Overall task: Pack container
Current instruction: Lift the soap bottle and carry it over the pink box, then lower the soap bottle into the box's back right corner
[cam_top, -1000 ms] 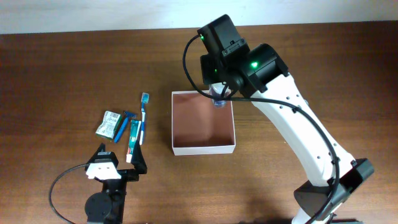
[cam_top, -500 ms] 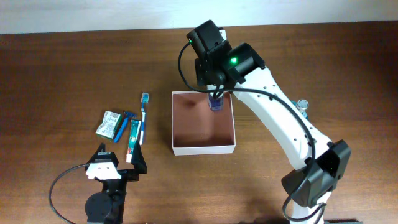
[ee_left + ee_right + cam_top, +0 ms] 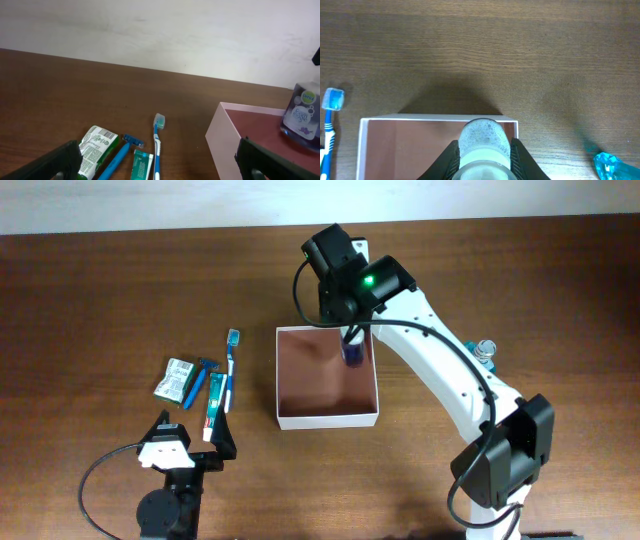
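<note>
The container [image 3: 328,420] is a square white-walled box with a reddish-brown floor, at mid-table. My right gripper [image 3: 350,340] is shut on a clear bottle [image 3: 351,352] of purple-blue liquid, which stands upright inside the container's far right corner. In the right wrist view the bottle [image 3: 484,145] fills the gap between the black fingers [image 3: 451,162], just inside the container's far wall [image 3: 420,119]. Whether it touches the floor I cannot tell. The left wrist view shows the bottle [image 3: 302,115] beyond the container's wall [image 3: 225,135]. My left gripper [image 3: 192,435] stands open at the front left, holding nothing.
Left of the container lie a toothbrush [image 3: 229,370], a blue razor [image 3: 200,383], a green packet [image 3: 177,378] and a toothpaste tube [image 3: 214,412]. A small clear blue item [image 3: 484,352] lies right of the container, beside the right arm.
The right wrist brought the bottle down into the container's far right corner. The left arm has stayed still.
</note>
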### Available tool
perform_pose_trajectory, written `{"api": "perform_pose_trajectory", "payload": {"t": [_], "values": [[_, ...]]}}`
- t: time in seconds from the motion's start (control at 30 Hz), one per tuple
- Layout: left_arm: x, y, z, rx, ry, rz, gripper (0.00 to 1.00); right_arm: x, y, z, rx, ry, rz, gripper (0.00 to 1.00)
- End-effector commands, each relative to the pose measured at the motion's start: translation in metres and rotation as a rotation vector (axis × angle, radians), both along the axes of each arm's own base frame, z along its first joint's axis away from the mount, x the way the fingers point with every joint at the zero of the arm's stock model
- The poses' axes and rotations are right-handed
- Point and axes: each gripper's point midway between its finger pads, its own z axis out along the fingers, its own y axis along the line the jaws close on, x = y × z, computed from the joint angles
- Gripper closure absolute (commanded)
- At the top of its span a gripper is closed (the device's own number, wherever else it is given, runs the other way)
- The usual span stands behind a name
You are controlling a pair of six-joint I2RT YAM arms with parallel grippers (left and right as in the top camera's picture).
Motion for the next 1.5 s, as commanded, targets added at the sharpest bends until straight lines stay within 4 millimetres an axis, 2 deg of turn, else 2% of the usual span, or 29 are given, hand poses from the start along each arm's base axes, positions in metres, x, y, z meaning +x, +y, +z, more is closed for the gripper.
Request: {"api": "perform_pose_trajectory", "payload": {"t": [0.0, 0.27, 0.63, 0.7, 0.73, 0.93, 1.1, 1.47], "values": [[0.0, 0.002, -0.001, 0.016, -0.004, 0.008, 0.01, 0.007, -0.014, -0.004, -0.018, -0.018, -0.048, 0.75], [0.0, 0.002, 0.0, 0.016, -0.005, 0.008, 0.01, 0.01, -0.019, -0.026, -0.021, -0.007, -0.06, 0.75], [0.0, 0.002, 0.0, 0.016, -0.005, 0.008, 0.01, 0.01, -0.018, -0.045, -0.013, -0.006, -0.075, 0.75], [0.0, 0.002, -0.001, 0.016, -0.004, 0.008, 0.01, 0.01, -0.018, -0.046, -0.013, -0.006, -0.074, 0.74], [0.0, 0.002, 0.0, 0.016, -0.005, 0.008, 0.01, 0.01, -0.018, -0.046, -0.013, -0.007, -0.074, 0.69], [0.0, 0.002, 0.0, 0.016, -0.005, 0.008, 0.01, 0.01, -0.019, -0.046, -0.015, -0.003, -0.074, 0.57], [0.0, 0.002, -0.001, 0.016, -0.004, 0.008, 0.01, 0.005, -0.02, -0.049, -0.021, 0.017, -0.071, 0.52], [0.0, 0.002, -0.001, 0.016, -0.004, 0.008, 0.01, -0.01, -0.028, -0.051, -0.067, 0.078, -0.05, 0.51]]}}
